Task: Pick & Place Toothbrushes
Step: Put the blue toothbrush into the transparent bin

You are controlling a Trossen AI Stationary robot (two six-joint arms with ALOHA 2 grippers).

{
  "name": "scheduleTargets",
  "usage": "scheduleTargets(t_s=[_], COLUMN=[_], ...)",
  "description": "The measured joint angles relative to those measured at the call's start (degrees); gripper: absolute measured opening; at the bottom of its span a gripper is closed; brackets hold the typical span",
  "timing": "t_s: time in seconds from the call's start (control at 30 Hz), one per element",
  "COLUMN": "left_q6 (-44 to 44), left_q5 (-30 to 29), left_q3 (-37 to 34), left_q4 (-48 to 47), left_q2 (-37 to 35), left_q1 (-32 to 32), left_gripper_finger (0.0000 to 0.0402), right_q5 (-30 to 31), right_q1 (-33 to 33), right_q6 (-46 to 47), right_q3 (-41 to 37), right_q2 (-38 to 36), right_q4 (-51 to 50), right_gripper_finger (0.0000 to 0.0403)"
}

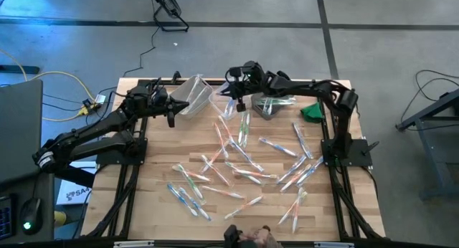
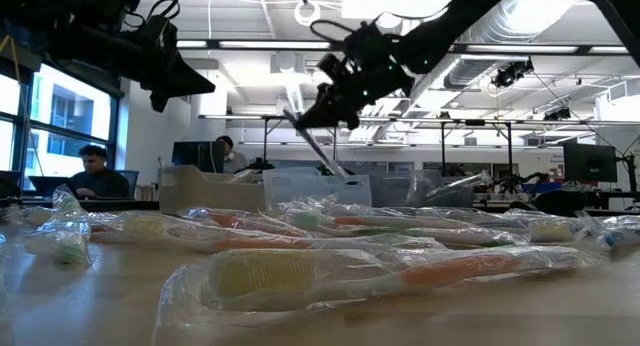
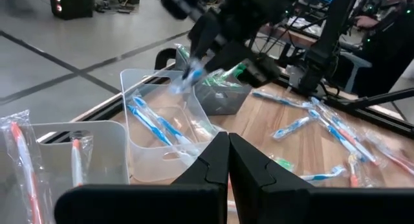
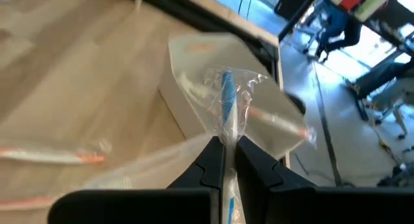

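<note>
Many wrapped toothbrushes (image 1: 244,162) lie scattered flat on the wooden table (image 1: 337,212). My right gripper (image 1: 237,99) hovers at the far edge, above the bins, shut on a blue-handled toothbrush (image 4: 227,101) in a clear wrapper. It also shows in the low view (image 2: 322,146) and the left wrist view (image 3: 189,74). My left gripper (image 1: 172,112) is shut and empty beside the clear bins at the far left; its fingers (image 3: 228,160) point toward the bins. My right gripper pinches the blue toothbrush's wrapped handle (image 4: 226,138) between its two fingers. The brush runs on along the fingers, past their tips. It is lifted clear and hangs slanting down below the gripper (image 2: 318,136), above the bins.
A clear bin (image 3: 162,130) holds blue toothbrushes. A second clear bin (image 3: 71,153) beside it holds orange ones. A grey bin (image 3: 223,98) holds green ones. A small green object (image 1: 311,112) lies at the far right. People sit in the room behind (image 2: 95,171).
</note>
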Motion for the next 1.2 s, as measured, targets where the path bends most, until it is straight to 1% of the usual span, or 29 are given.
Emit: scheduleTargets(t_s=[0.17, 0.37, 0.47, 0.53, 0.7, 0.83, 0.93, 1.0, 1.1, 1.2], left_q6=[0.01, 0.01, 0.01, 0.01, -0.01, -0.01, 0.01, 0.01, -0.01, 0.00], left_q5=[0.00, 0.00, 0.00, 0.00, 0.02, 0.03, 0.04, 0.03, 0.04, 0.04], left_q3=[0.00, 0.00, 0.00, 0.00, 0.00, 0.00, 0.00, 0.00, 0.00, 0.00], left_q4=[0.00, 0.00, 0.00, 0.00, -0.01, 0.00, 0.00, 0.00, 0.00, 0.00], left_q2=[0.00, 0.00, 0.00, 0.00, 0.00, 0.00, 0.00, 0.00, 0.00, 0.00], left_q1=[0.00, 0.00, 0.00, 0.00, 0.00, 0.00, 0.00, 0.00, 0.00, 0.00], left_gripper_finger=[0.0003, 0.0003, 0.0003, 0.0003, 0.0003, 0.0003, 0.0003, 0.0003, 0.0003, 0.0003], right_q5=[0.93, 1.15, 1.14, 1.81, 6.14, 7.65, 7.79, 9.56, 12.73, 14.57], right_q1=[-1.94, -3.83, -4.27, -4.30, -3.57, -2.75, -2.18, -1.90, -1.26, -0.32], right_q6=[0.31, 0.79, 2.64, 3.54, 3.22, 3.11, 3.07, 3.07, 3.15, 3.09], right_q3=[0.00, 0.00, -0.02, -0.02, -0.02, -0.02, -0.02, -0.02, -0.02, -0.10], right_q2=[1.17, 1.23, 1.24, 1.26, 1.26, 1.26, 1.26, 1.21, 1.21, 0.01], right_q4=[-0.23, -4.86, -6.54, -6.84, -4.81, -3.49, -3.45, -3.02, -3.16, -3.88], right_gripper_finger=[0.0014, 0.0014, 0.0017, 0.0037, 0.0106, 0.0144, 0.0157, 0.0159, 0.0157, 0.0148])
